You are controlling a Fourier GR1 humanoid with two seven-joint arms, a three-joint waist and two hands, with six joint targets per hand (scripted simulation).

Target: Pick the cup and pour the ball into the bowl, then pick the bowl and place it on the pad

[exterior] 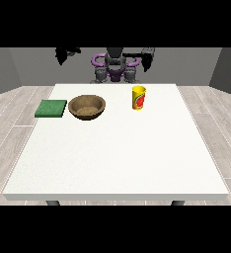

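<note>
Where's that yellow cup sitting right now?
In the front view the yellow cup with the red label stands upright on the white table, right of the brown wooden bowl and apart from it, towards the robot's edge.

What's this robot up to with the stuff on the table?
Nothing is being handled yet. Both hands, one at the view's left and one at the view's right, are raised near the robot, away from everything. On the white table a yellow cup stands upright, beside a wooden bowl and a green pad.
</note>
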